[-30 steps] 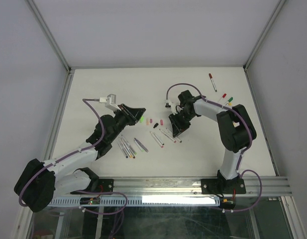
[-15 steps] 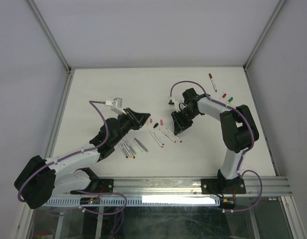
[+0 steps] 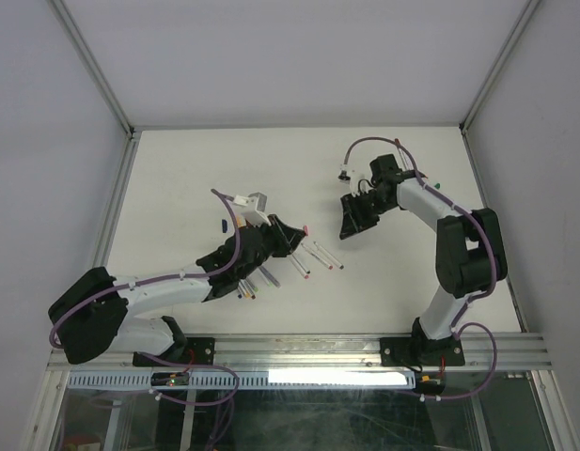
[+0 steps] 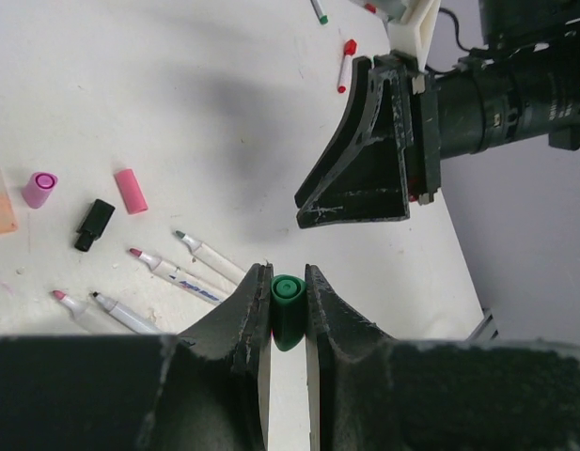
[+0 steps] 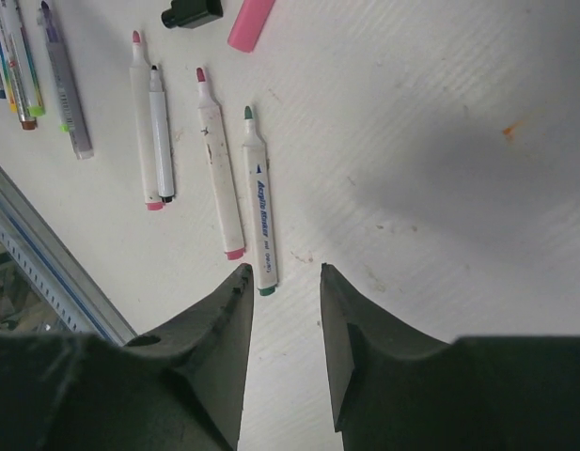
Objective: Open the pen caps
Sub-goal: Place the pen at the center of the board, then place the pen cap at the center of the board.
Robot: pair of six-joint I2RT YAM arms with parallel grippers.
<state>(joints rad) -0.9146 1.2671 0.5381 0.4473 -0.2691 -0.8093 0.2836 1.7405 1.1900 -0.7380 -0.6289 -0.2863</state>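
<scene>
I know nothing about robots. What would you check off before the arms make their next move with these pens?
1. Grip on the green cap: ok, the left gripper pinches it between both fingers.
2. Free right gripper: ok, jaws open, nothing between them.
3. Gap between the two arms: ok, they are apart in the top view.
4. Pens under the right gripper uncapped: ok, the green-tipped pen and its neighbours show bare tips.
5. Spot on the table under the held cap free: cannot tell, the fingers hide it.
</scene>
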